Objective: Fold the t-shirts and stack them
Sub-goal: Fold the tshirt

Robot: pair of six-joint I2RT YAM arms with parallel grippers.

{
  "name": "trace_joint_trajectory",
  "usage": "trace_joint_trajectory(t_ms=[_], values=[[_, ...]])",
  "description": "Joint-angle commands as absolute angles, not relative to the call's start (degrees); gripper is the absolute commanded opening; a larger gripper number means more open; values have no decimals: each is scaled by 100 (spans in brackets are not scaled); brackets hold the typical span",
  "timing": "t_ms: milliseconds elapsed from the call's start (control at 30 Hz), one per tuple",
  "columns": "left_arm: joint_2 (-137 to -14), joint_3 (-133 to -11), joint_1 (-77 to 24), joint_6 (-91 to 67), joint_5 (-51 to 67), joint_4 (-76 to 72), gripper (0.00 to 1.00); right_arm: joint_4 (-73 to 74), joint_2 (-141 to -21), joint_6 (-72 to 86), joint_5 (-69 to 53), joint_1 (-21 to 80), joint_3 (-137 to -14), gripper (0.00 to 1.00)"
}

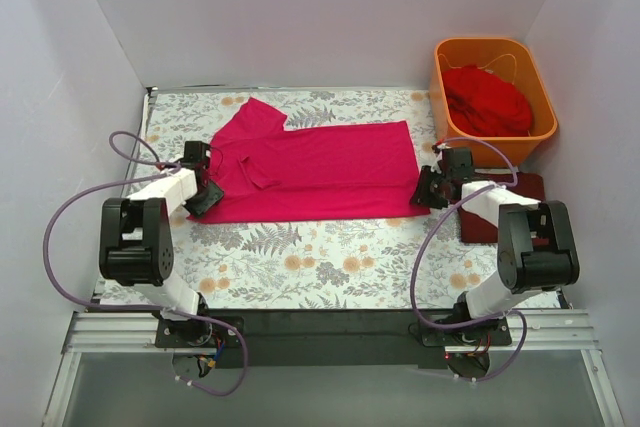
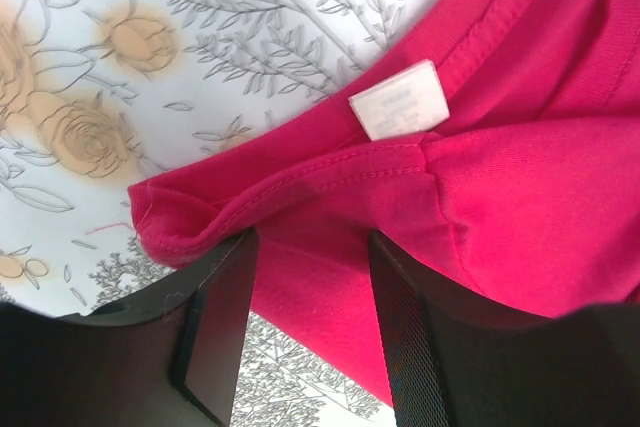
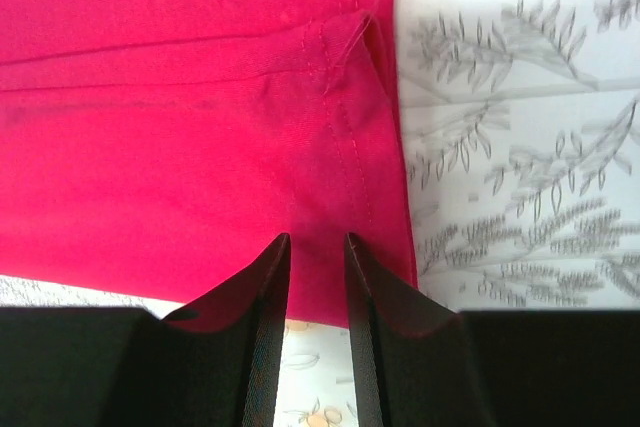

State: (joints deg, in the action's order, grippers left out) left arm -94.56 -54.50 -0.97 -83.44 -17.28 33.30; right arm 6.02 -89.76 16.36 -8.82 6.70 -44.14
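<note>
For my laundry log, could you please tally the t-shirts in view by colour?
Magenta-pink t-shirt: 1
Scarlet t-shirt: 1 (bunched; may hide more)
Dark maroon t-shirt: 1
Total: 3

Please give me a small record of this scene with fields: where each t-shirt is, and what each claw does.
magenta t-shirt: laid out on floral cloth, centre
maroon t-shirt: folded, far right
scarlet t-shirt: crumpled in orange tub
left claw: partly open, at collar end
right claw: nearly closed at hem; grip unclear
</note>
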Motion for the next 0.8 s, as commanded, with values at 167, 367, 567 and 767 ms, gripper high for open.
trace_joint_trajectory(t_ms=[167, 367, 567, 767], values=[[-7894, -3903, 439, -8743, -1415, 4201, 47, 2108, -7789, 1722, -730, 457, -3192, 36], [-6988, -4305, 431, -8807, -1134, 4517, 57, 2461, -6558, 1618, -703, 570, -3391, 38], [-6987, -4991, 369, -8490, -291, 4149, 63, 2243, -7186, 1257, -115, 2669, -4981, 37], [-7523, -5116, 202, -8429, -44, 3727, 57, 1539, -8846, 529, 192, 4437, -6738, 41]])
